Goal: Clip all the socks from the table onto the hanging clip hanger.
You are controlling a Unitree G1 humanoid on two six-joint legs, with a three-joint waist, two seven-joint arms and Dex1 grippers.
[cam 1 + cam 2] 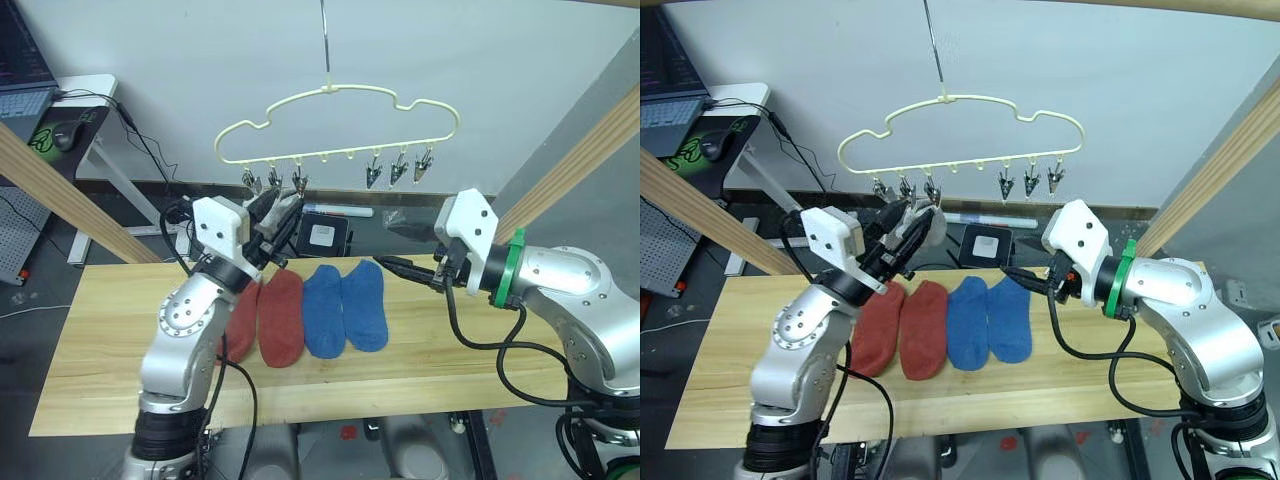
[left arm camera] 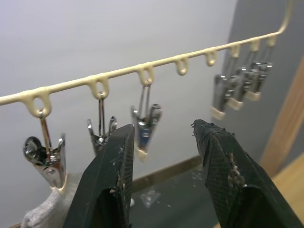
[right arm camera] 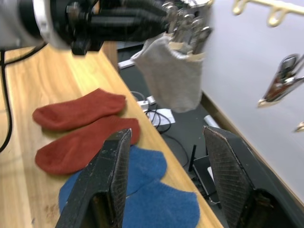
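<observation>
Two rust-red socks (image 1: 268, 316) and two blue socks (image 1: 346, 307) lie side by side on the table (image 1: 100, 330), directly below the clip hanger (image 1: 335, 125). Raised to the hanger's left-hand clips, the left gripper (image 2: 164, 156) has its fingers spread with nothing between them. A light grey sock (image 3: 172, 78) hangs from a clip beside it, plain in the right wrist view but largely screened by the arm from the head camera. Below the hanger's right half, the right gripper (image 3: 166, 178) hangs just right of the blue socks, fingers apart and empty. A wooden pole (image 1: 60, 195) slants behind the left arm; a laptop (image 1: 25, 70) sits on a desk far left of the hanger.
</observation>
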